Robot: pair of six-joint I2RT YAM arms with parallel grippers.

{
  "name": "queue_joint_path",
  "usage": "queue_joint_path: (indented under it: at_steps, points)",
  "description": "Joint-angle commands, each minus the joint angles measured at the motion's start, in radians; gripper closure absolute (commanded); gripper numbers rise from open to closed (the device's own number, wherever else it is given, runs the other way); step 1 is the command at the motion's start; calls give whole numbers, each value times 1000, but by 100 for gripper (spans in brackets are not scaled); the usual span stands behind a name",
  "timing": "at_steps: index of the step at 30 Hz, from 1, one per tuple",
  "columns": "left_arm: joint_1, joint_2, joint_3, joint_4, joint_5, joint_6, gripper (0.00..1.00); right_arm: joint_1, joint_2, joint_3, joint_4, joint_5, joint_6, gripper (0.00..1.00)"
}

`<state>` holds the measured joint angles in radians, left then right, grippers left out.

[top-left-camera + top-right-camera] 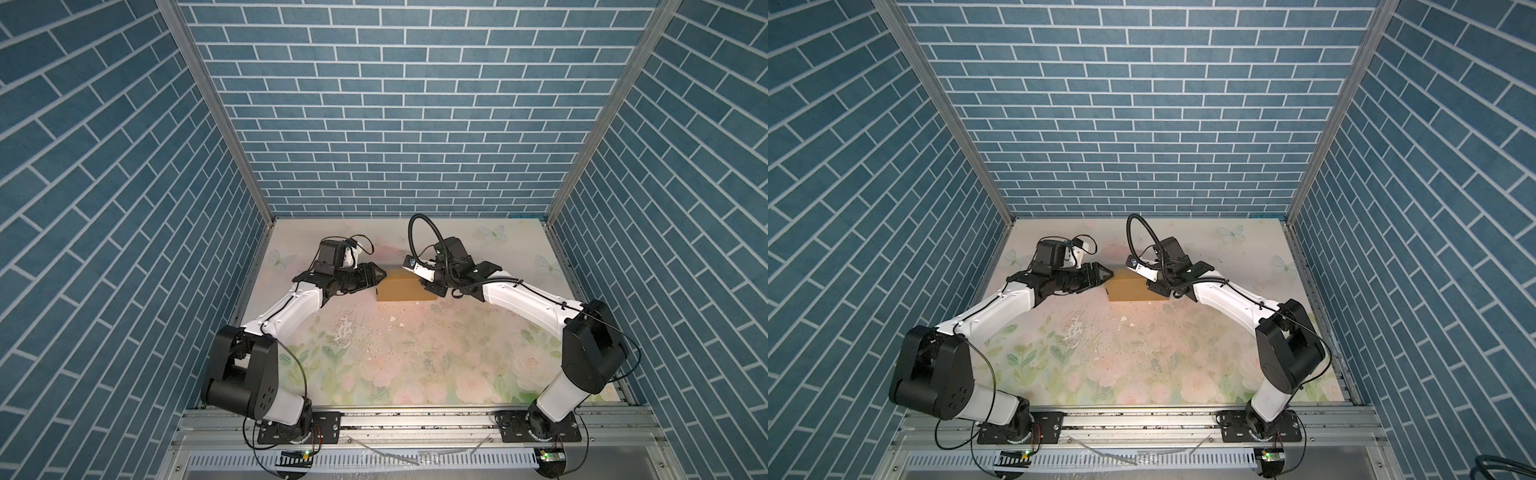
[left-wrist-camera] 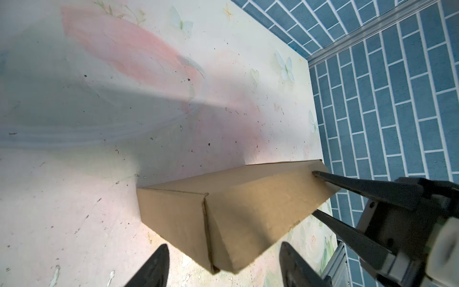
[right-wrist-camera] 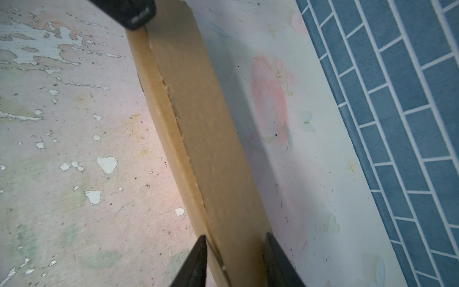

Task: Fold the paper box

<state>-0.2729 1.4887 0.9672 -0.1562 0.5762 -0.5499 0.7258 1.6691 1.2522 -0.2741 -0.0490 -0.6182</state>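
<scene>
**Item inspected:** a plain brown corrugated cardboard paper box (image 1: 401, 289), folded up into a closed shape with its seams visible. It is held up above the floral-printed table (image 1: 415, 353), in the far half and about midway across. Both top views show it there (image 1: 1127, 289), between the ends of the two arms.

**Left tool** (image 1: 380, 276): positioned at the box's left end. In the left wrist view its fingers (image 2: 159, 266) stand well apart, one on each side of the box's near corner. A gap shows on both sides. The tool is open and holds nothing.

**Right tool** (image 1: 432, 289): positioned at the box's right end. In the right wrist view its two fingers (image 3: 196, 261) sit against opposite sides of the cardboard, clamping the box across its narrow dimension. The left wrist view shows this tool (image 2: 315, 192) with one finger laid on the box's outer face and the other passing behind its edge.

**Surroundings:** blue brick-patterned walls (image 1: 399, 124) enclose the table on three sides.
</scene>
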Motion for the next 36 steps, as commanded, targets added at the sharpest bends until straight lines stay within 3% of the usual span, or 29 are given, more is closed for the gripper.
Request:
queue_joint_path:
  at_steps: [1, 14, 27, 36]
  points:
    - [4, 27, -29, 39, 1, 3, 30, 6, 35, 10, -63, -17, -5, 62]
    - [4, 103, -96, 148, -20, -34, 31, 5, 41, 23, -77, -20, 4, 62]
    - [11, -53, -61, 107, 30, -38, 29, 4, 22, 15, -89, -14, 5, 62]
    - [18, 72, 3, 202, 18, -60, 30, 3, 16, 10, -92, -16, 9, 62]
